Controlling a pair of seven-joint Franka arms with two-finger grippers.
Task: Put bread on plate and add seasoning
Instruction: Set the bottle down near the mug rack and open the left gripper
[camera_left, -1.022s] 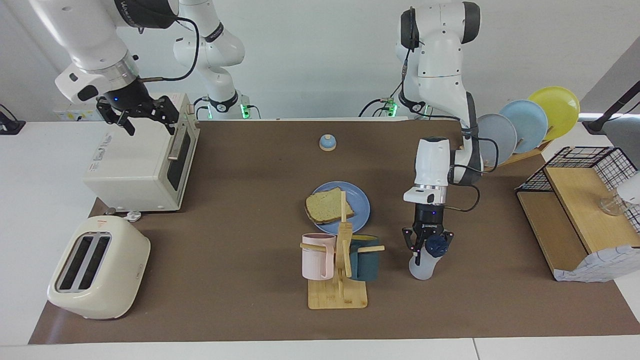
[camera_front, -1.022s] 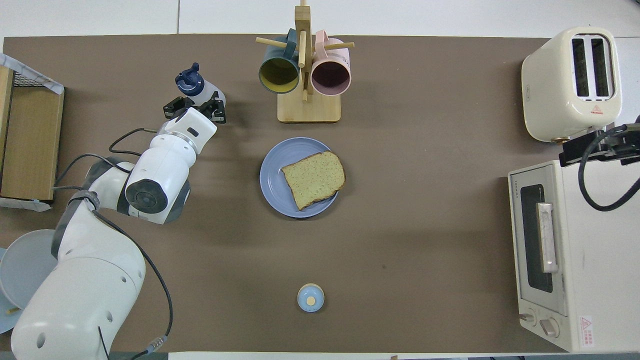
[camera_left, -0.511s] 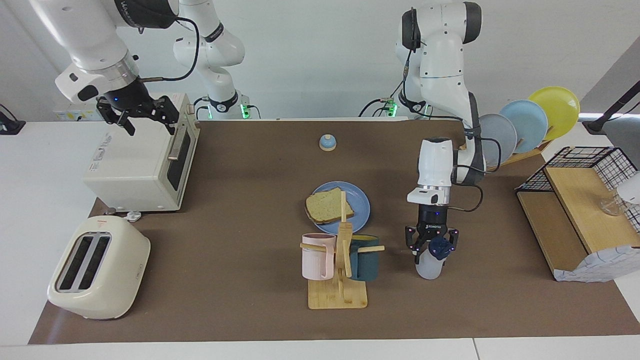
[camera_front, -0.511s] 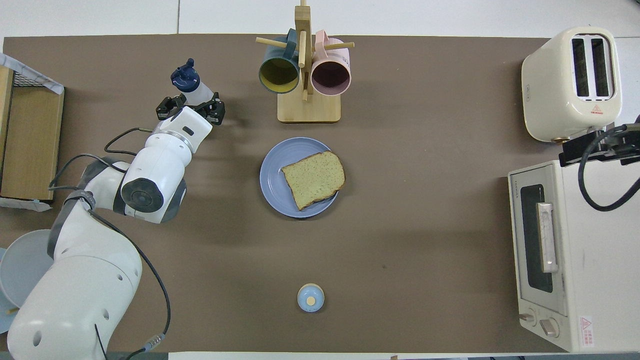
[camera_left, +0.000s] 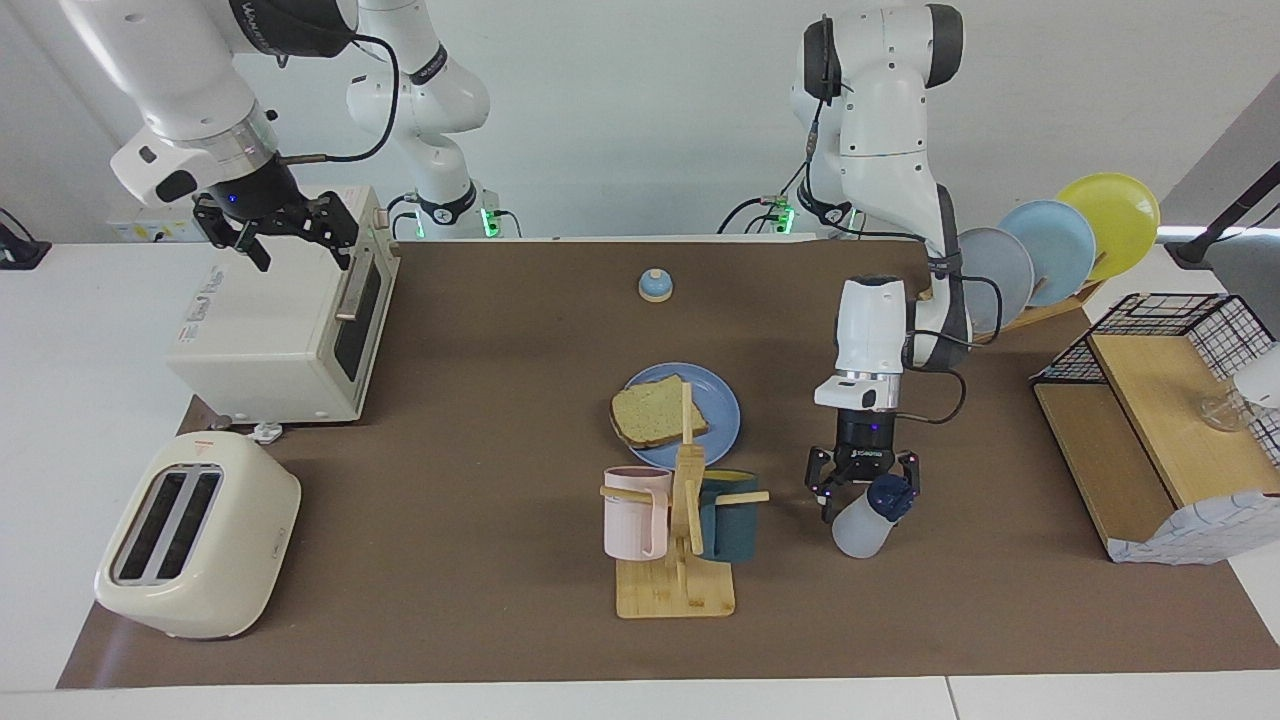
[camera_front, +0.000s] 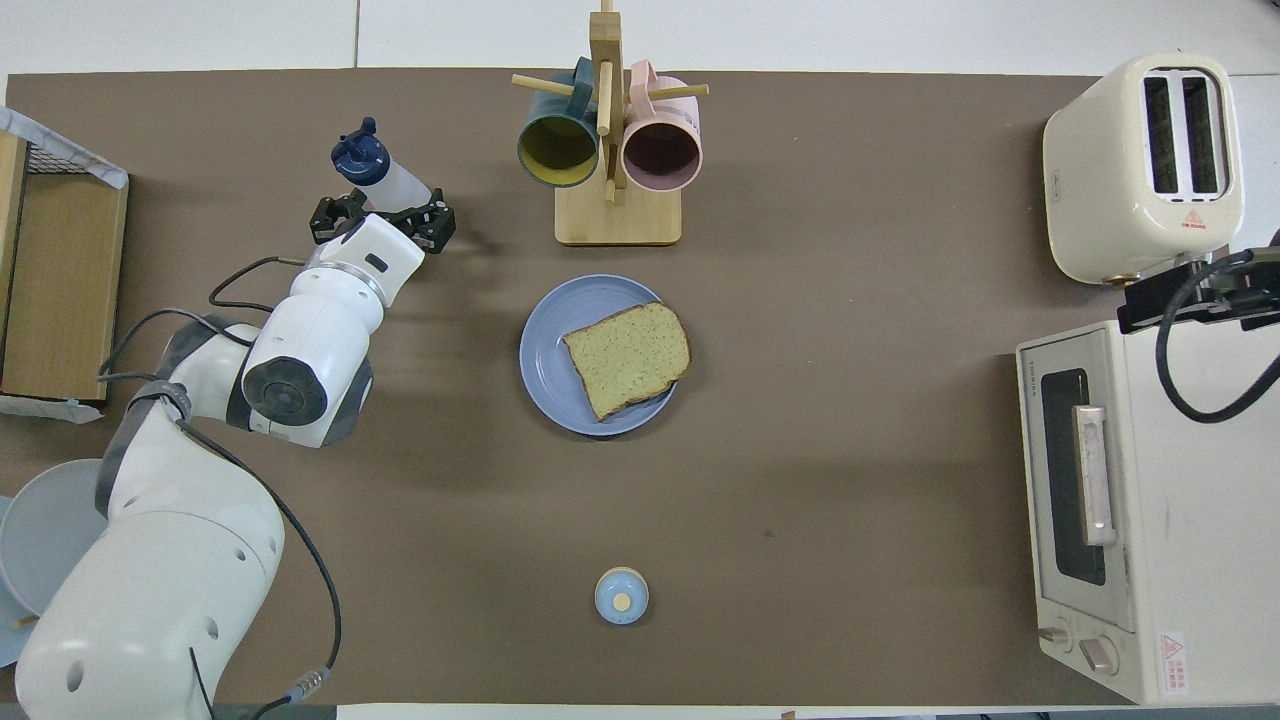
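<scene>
A slice of bread (camera_left: 657, 412) (camera_front: 628, 357) lies on the blue plate (camera_left: 722, 405) (camera_front: 548, 360) in the middle of the mat. The seasoning (camera_left: 862, 522) (camera_front: 392, 180), a translucent bottle with a navy cap, stands upright on the mat beside the mug rack, toward the left arm's end of the table. My left gripper (camera_left: 865, 490) (camera_front: 380, 207) is open just above the mat, a finger on either side of the bottle's lower part. Over the toaster oven, my right gripper (camera_left: 275, 232) (camera_front: 1190, 298) waits open, holding nothing.
A wooden mug rack (camera_left: 678, 590) (camera_front: 617, 215) with a pink and a teal mug stands farther from the robots than the plate. A bell (camera_left: 655, 286) sits nearer the robots. Toaster oven (camera_left: 270, 330) and toaster (camera_left: 195, 535) fill the right arm's end; plate rack (camera_left: 1050, 250) and shelf (camera_left: 1150, 440) the other.
My left gripper has opened and let go of the seasoning. The bottle shifted slightly toward the left arm's end and stands upright there. The right arm has not moved.
</scene>
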